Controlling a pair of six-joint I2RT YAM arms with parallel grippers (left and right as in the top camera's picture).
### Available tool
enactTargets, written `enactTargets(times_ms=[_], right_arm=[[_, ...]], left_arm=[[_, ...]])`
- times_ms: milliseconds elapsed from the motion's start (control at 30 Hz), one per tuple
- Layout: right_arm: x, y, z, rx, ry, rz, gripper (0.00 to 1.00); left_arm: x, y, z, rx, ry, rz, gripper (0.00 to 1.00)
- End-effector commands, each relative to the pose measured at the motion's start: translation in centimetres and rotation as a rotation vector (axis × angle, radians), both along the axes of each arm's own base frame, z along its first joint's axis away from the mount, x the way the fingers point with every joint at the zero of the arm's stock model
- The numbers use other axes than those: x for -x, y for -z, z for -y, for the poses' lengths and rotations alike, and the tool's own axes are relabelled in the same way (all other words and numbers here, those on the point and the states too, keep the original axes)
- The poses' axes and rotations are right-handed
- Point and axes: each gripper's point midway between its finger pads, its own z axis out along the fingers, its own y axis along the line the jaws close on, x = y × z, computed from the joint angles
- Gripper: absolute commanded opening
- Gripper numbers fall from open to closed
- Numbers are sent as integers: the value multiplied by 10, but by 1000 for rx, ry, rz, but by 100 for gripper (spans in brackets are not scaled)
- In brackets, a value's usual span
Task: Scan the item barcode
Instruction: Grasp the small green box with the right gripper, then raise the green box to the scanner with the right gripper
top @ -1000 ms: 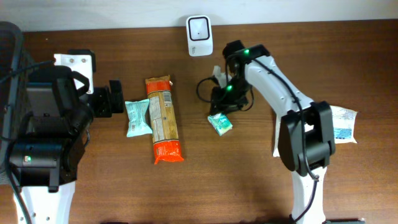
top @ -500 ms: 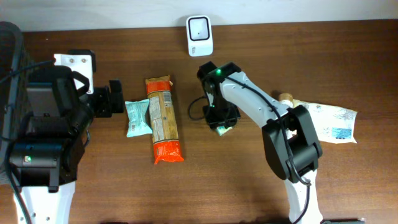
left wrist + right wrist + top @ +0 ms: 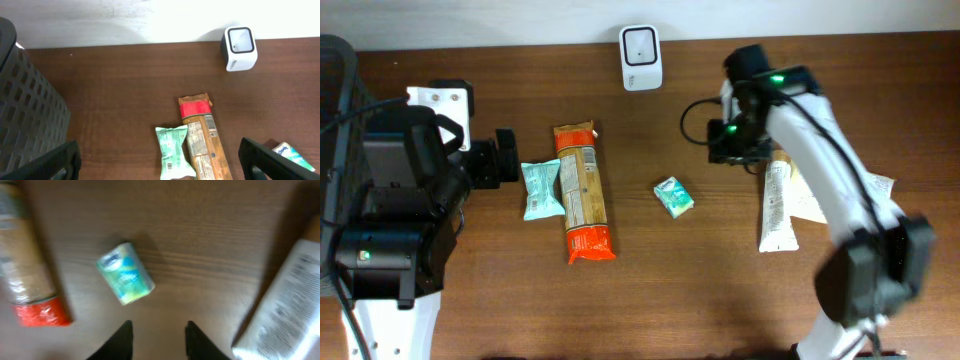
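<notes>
The white barcode scanner (image 3: 640, 45) stands at the table's back edge. A small green-blue tissue pack (image 3: 673, 197) lies loose mid-table and shows in the right wrist view (image 3: 125, 279). My right gripper (image 3: 725, 148) hangs to its right and further back, open, with nothing between its dark fingers (image 3: 122, 340). A green packet (image 3: 541, 190) and a long orange-brown package (image 3: 582, 192) lie side by side on the left. My left gripper (image 3: 510, 158) sits wide open just left of the green packet (image 3: 172, 152), holding nothing.
A white tube (image 3: 777, 205) and a white pouch (image 3: 865, 200) lie on the right, under and beside the right arm. A black mesh basket (image 3: 25, 115) stands at the far left. The scanner (image 3: 240, 47) is also in the left wrist view.
The right arm has swung from over the tissue pack to the right and back, and the white tube now shows. The pack stays on the table. The left arm is still.
</notes>
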Motion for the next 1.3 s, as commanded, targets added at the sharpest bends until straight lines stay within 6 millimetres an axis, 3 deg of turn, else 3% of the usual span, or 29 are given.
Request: enactTargets(times_ms=[0,33,67,133,233,367,567,767,867,967,1067,1167,1267], right_arm=[[22,-45,5,-42,85,81,36],[30,-37,7,-39,102,58,36],[38,-14,4,-58,134,9,36],[33,17,-29,-256,108,-2,39],[25,60,-33,-311,240,2,67],[14,79,-35,-328,286,7,83],[25,113,-56,-300,298,-80,72],[32,148,-56,-227,324,-135,62],[30,148,-56,-216,229,-100,52],[43,150,-54,-200,218,-148,42],[50,154,-50,-182,238,-180,41],[47,166,-47,-180,291,-148,38],[35,165,-51,-207,287,-96,32]], left_arm=[[1,-5,-2,-14,-1,14,99],[1,-5,-2,-14,-1,14,99],[1,-5,-2,-14,-1,14,99],[1,-5,-2,-14,-1,13,99],[1,-5,-2,-14,-1,14,99],[1,-5,-2,-14,-1,14,99],[1,-5,-2,-14,-1,14,99],[1,-5,-2,-14,-1,14,99],[1,-5,-2,-14,-1,14,99],[1,-5,-2,-14,-1,14,99],[1,-5,-2,-14,-1,14,99],[1,-5,-2,-14,-1,14,99],[1,-5,-2,-14,-1,14,99]])
